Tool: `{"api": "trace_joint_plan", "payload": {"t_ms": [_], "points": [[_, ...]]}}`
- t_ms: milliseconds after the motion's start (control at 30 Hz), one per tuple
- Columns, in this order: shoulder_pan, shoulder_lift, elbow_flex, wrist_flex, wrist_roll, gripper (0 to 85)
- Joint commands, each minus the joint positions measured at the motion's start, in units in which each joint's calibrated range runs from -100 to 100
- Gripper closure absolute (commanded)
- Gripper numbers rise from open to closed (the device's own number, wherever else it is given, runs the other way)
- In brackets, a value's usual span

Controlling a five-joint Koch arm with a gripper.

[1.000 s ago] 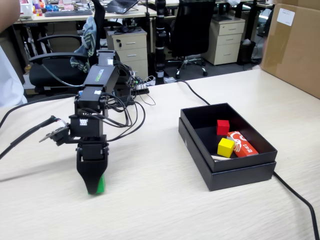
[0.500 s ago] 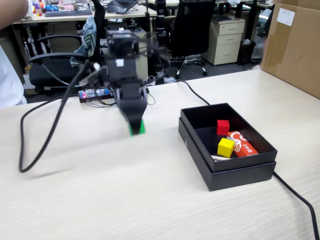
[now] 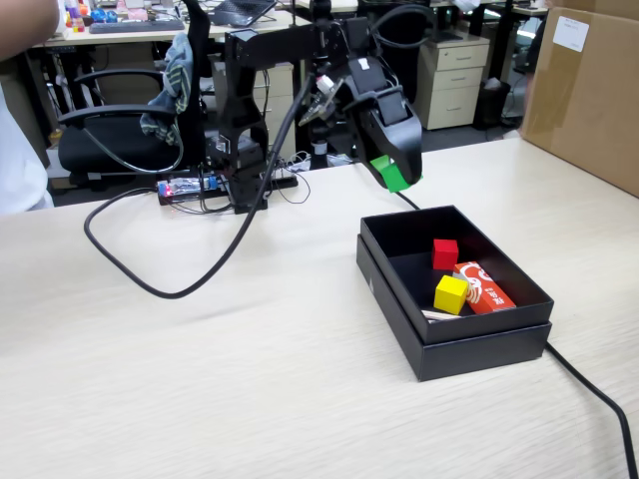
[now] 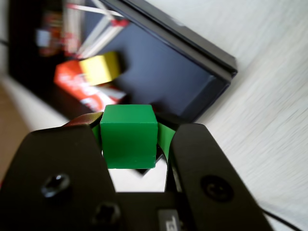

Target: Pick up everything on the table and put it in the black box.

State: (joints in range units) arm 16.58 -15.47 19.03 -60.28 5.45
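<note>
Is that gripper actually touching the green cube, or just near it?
Touching. In the wrist view the gripper has the green cube clamped between both jaws with no gap on either side, held above the black box.

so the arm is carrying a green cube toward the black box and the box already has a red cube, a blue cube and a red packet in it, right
Not quite: there is no blue cube. The fixed view shows a yellow cube in the black box, beside the red cube and red packet. The rest holds: the gripper is shut on the green cube.
</note>
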Motion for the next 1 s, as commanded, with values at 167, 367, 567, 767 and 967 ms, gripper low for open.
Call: {"api": "trace_joint_plan", "payload": {"t_ms": [167,367,567,767,967], "points": [[0.5,14.6,9.7,-0.2,1.2,84.3],[0.1,23.0,11.4,-0.2,1.8,84.3],[0.1,25.6,10.8,-0.2,1.8,72.6],[0.0,23.6,9.7,-1.1,1.7,45.1],[-0.7,9.7,11.8,-1.1,1.6,42.2]]}}
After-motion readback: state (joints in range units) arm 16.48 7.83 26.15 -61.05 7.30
